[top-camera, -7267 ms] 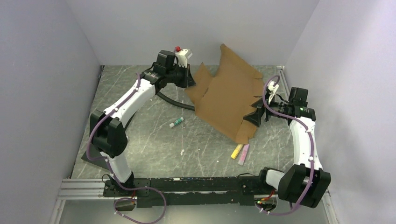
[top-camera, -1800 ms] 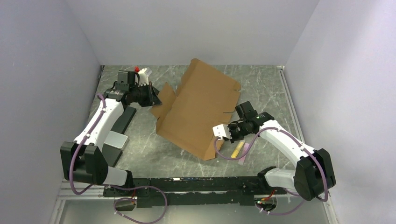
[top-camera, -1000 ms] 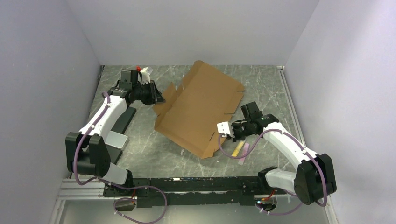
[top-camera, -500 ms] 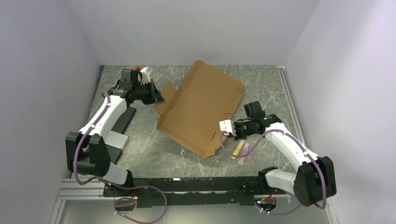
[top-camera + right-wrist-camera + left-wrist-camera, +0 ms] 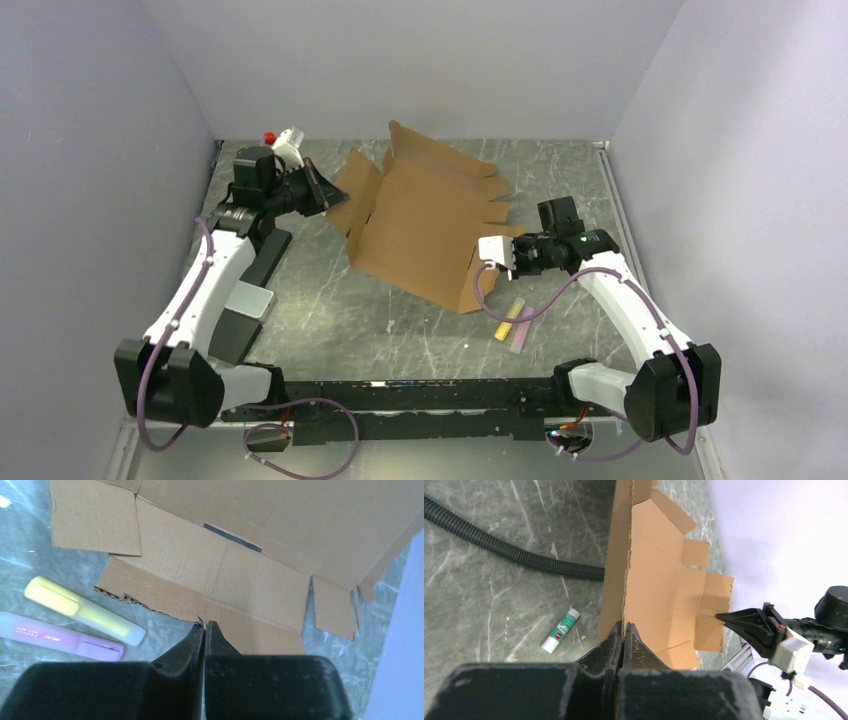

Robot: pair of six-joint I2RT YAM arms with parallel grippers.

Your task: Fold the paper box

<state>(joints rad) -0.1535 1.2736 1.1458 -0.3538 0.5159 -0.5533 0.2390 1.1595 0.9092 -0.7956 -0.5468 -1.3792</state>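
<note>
1. Pinching hard, the two black fingers of the left gripper (image 5: 624,626) are clenched on a thin edge of the paper box (image 5: 654,580). The cardboard's edge runs straight into the seam between them.
2. The right gripper (image 5: 204,625) has its fingers pressed together too. Their tips nip the ragged edge of a flap on the opposite side of the sheet.
3. The paper box is an unfolded brown corrugated sheet with cut flaps and creases. It spans the gap between the two grippers, over the far middle of the table (image 5: 330,300). It sits tilted rather than flat. I cannot tell whether its near corner touches the table.
4. Just beside the right gripper, a yellow highlighter (image 5: 82,611) and a pale purple highlighter (image 5: 60,641) lie side by side on the table, near the sheet's near corner.
5. On the left side, a green-and-white glue stick (image 5: 560,630) lies on the table just beside the cardboard. A black ribbed hose (image 5: 514,555) crosses the table and disappears behind the sheet.
6. The table is grey and marbled, with pale walls on three sides. Both arms are white with black joints and reach in from the near edge.
</note>
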